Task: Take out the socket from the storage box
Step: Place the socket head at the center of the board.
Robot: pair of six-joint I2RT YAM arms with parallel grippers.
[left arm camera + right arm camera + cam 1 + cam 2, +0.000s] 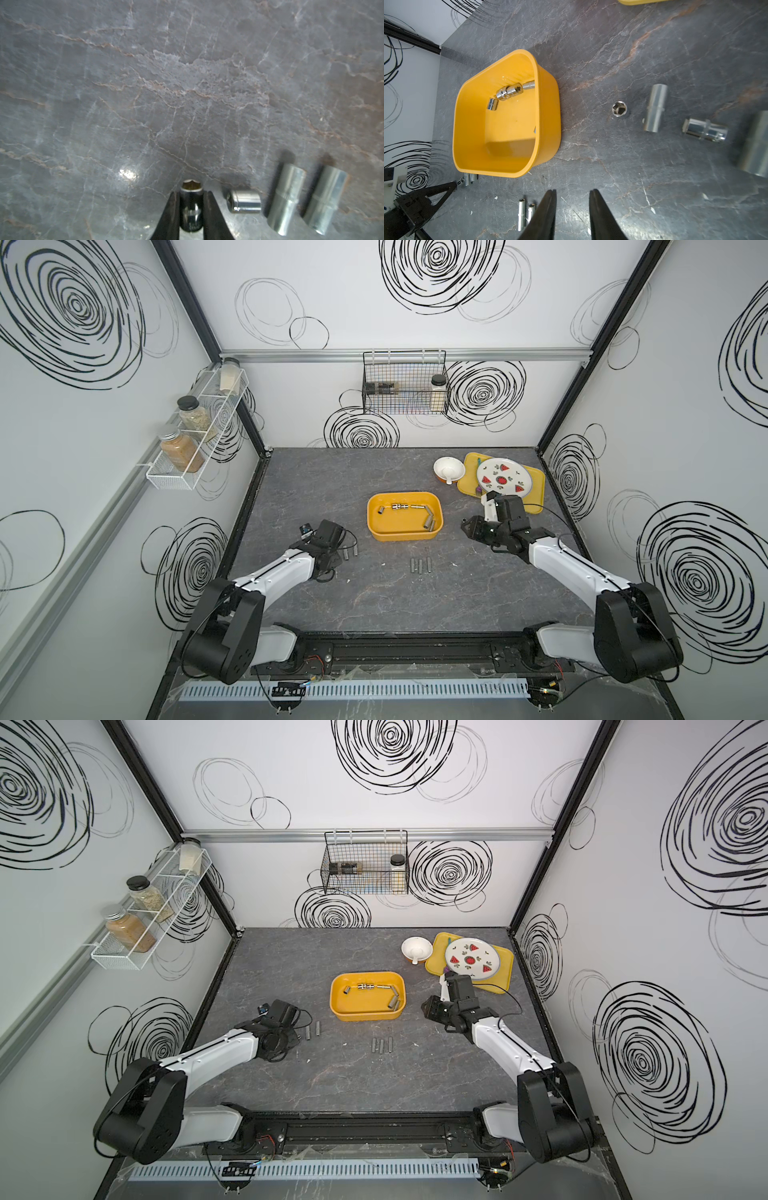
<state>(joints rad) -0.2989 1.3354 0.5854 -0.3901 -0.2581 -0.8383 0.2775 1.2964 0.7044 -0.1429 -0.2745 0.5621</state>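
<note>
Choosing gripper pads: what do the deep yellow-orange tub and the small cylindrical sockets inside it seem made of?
Deep yellow-orange tub: likely moulded plastic, smooth, semi-gloss; uniform colour, rounded corners, soft highlight. Small cylindrical sockets: probably chromed steel; mirror-bright reflections, crisp edges.

- Dark marbled table (374, 605).
- Storage box (405, 536): centre.
- Three loose sockets (420, 566): side by side, nearer the arm bases.
- White bowl (449, 470) just beside flat yellow tray (536, 493): far right.

box (405, 534) plain yellow-orange; sockets (401, 507) inside it shiny silver. table (415, 605) under it dark grey, marbled with pale and rust veins. behind the box: yellow tray (536, 491), white plate (504, 467) with red watermelon slices, white bowl (449, 470). walls (353, 302) white with black scribbled spirals.
</note>
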